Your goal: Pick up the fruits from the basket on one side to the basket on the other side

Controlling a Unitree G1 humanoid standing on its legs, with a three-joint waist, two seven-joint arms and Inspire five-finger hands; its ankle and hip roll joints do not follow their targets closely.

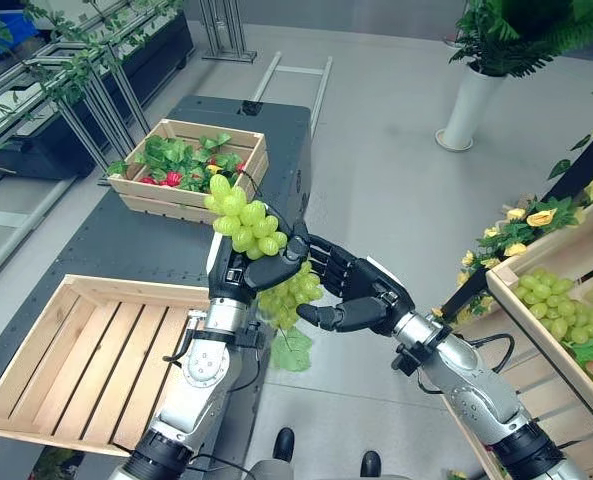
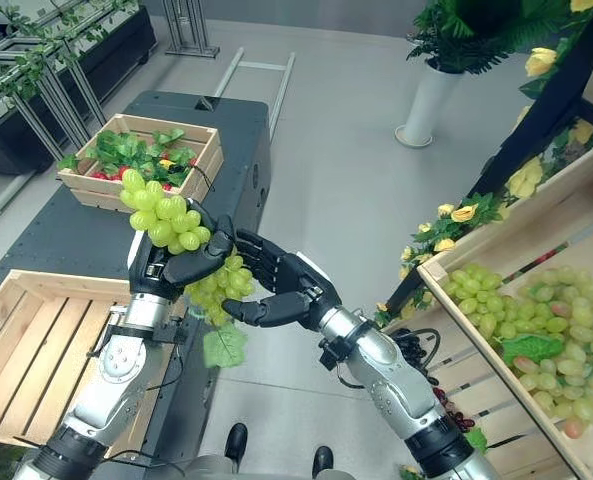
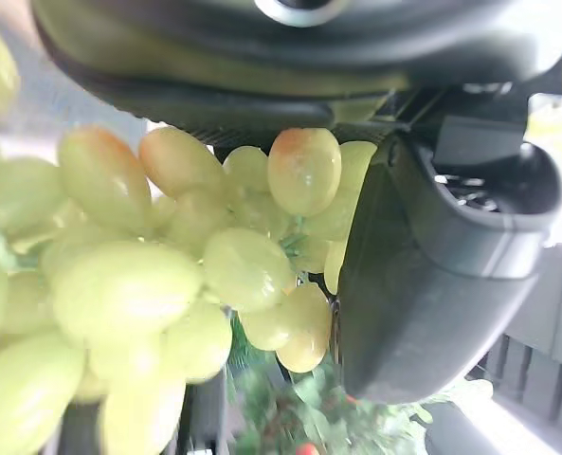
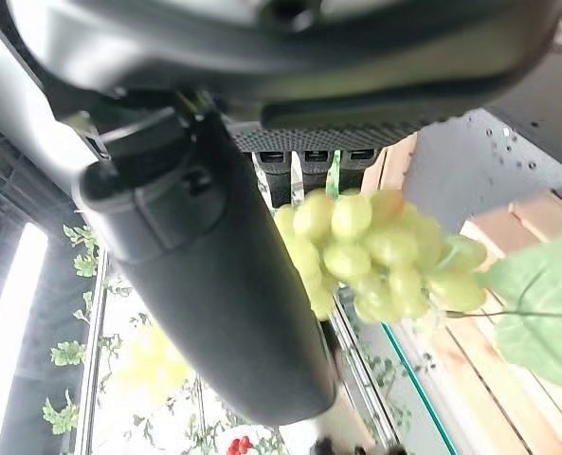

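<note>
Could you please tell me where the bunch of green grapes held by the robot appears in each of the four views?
Left eye view: bunch of green grapes at centre, gripped by the left hand.
Right eye view: left of centre, above the same hand.
Left wrist view: large, across the left and middle.
Right wrist view: right of centre.
Shared landmark: the crate of greenery on the dark table.

White floor vase (image 1: 469, 105) with green plant, yellow flowers (image 1: 531, 217), metal ladder (image 1: 298, 85) on floor
</note>
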